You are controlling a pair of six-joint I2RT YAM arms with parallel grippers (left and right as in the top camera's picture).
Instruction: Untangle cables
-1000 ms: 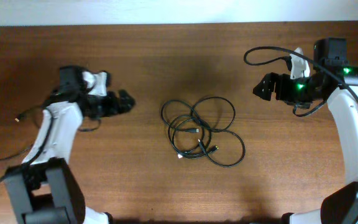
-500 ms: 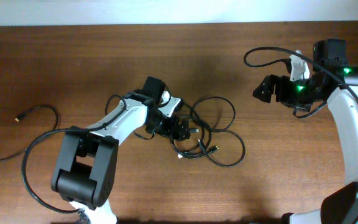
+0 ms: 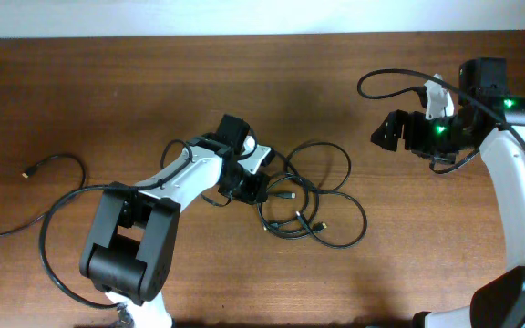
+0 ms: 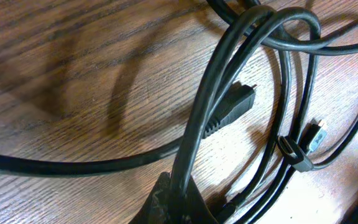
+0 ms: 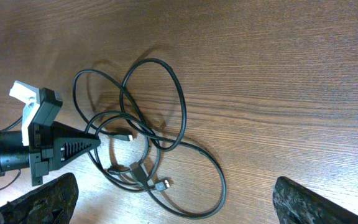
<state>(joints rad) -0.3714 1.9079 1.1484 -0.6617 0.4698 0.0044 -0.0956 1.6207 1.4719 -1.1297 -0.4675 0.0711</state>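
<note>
A tangle of thin black cables [image 3: 310,199] lies in loops at the table's middle. My left gripper [image 3: 260,189] sits at the tangle's left edge, shut on one black cable strand. In the left wrist view that strand [image 4: 194,124] rises out of the closed tips of the left gripper [image 4: 179,202], past a black plug [image 4: 232,109] and a small metal connector [image 4: 316,134]. My right gripper [image 3: 386,130] hovers far to the right, open and empty. In its own view the right gripper [image 5: 176,205] spans wide over bare table beside the cables [image 5: 135,168].
A separate black cable [image 3: 57,196] with a small connector end [image 3: 27,170] trails over the table's left side. The right arm's own cable [image 3: 386,82] arcs above its wrist. A white wall edge [image 3: 244,16] runs along the back.
My left arm swung in from the far left to the tangle and shut on a strand; the loops shifted slightly to the right. The right arm has stayed still and open.
</note>
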